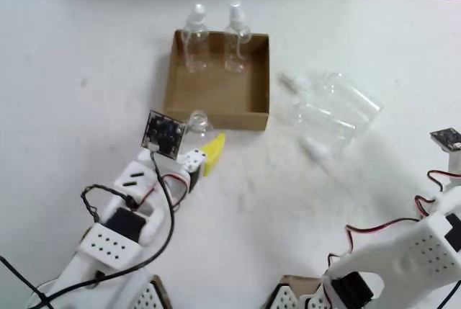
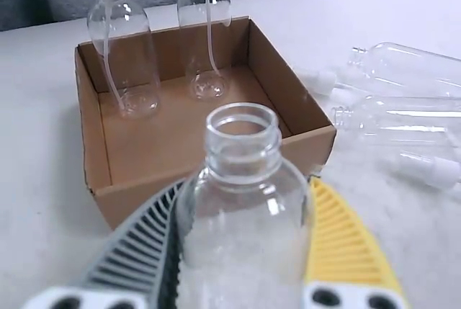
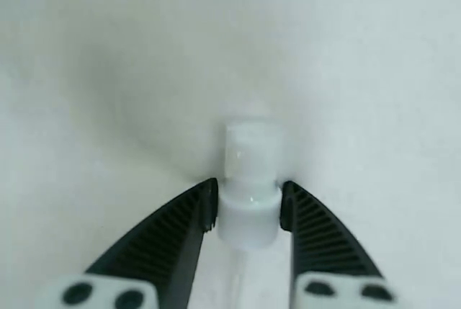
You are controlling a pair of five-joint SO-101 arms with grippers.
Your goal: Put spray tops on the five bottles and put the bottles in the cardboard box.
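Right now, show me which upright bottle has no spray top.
The bottle in the left claw, its neck open; the two bottles in the box wear tops.

High view overhead, far; 2 wrist views close; left shares cardboard box (image 1: 216, 96).

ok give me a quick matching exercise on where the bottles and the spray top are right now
1. uncapped bottle
2. capped bottles
3. spray top
4. loose bottles

A. gripped by the right gripper
B. lying on the table
C. standing in the cardboard box
D. gripped by the left gripper

Pairs: 1-D, 2-C, 3-A, 4-B
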